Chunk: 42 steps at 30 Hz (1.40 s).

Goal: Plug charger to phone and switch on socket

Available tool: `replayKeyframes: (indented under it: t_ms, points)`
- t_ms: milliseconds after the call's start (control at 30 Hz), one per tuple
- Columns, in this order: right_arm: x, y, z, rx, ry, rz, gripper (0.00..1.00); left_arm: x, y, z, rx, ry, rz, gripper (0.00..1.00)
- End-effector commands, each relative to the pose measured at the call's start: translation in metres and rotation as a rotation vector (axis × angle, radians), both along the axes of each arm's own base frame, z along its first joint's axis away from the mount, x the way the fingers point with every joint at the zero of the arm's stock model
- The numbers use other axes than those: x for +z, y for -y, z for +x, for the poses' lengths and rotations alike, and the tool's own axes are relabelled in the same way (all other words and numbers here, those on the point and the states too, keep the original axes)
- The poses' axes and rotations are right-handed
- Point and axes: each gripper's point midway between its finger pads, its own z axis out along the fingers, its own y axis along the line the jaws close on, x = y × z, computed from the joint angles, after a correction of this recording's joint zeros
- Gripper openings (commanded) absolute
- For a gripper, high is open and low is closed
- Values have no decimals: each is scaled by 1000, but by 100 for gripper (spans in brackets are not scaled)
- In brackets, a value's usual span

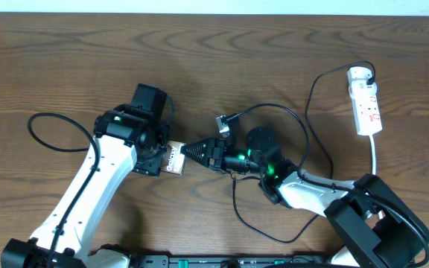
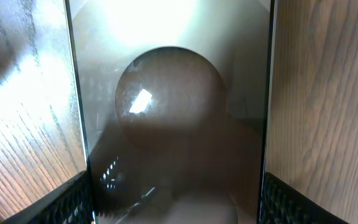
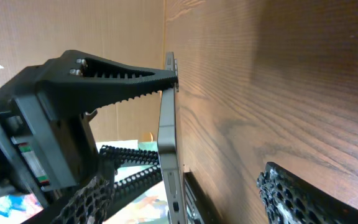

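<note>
the phone (image 1: 174, 158) sits at centre, its side edges pinched by the left gripper (image 2: 174, 202). the right gripper (image 1: 191, 150), jaws spread, straddles the phone's right end. bare table (image 1: 65, 45) lies open above the phone; the charger (image 1: 223, 123) loops to its right, the socket (image 1: 365, 100) farther right.

Wooden table (image 1: 274, 45), white socket (image 1: 365, 100), black charger (image 1: 307, 104) lying on it
</note>
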Motion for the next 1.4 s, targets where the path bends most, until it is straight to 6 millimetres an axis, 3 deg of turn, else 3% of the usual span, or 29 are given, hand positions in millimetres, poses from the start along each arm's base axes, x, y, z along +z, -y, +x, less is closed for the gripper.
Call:
replayKeyframes:
  t_ms: [0, 267, 633, 900, 1367]
  points:
    - [3, -5, 3, -25, 16, -2, 76, 14, 6, 8, 3, 60, 0, 7]
    - [2, -9, 3, -46, 8, -7, 68, 16, 21, 8, -5, 77, -18, 7]
    - [0, -16, -1, -69, 20, -19, 65, 17, 41, 6, -27, 97, -41, 7]
    - [0, -15, 1, -83, 23, -21, 54, 18, 45, 5, -40, 98, -46, 7]
    - [-5, -14, 1, -89, 8, -40, 48, 19, 48, 8, -40, 108, -60, 7]
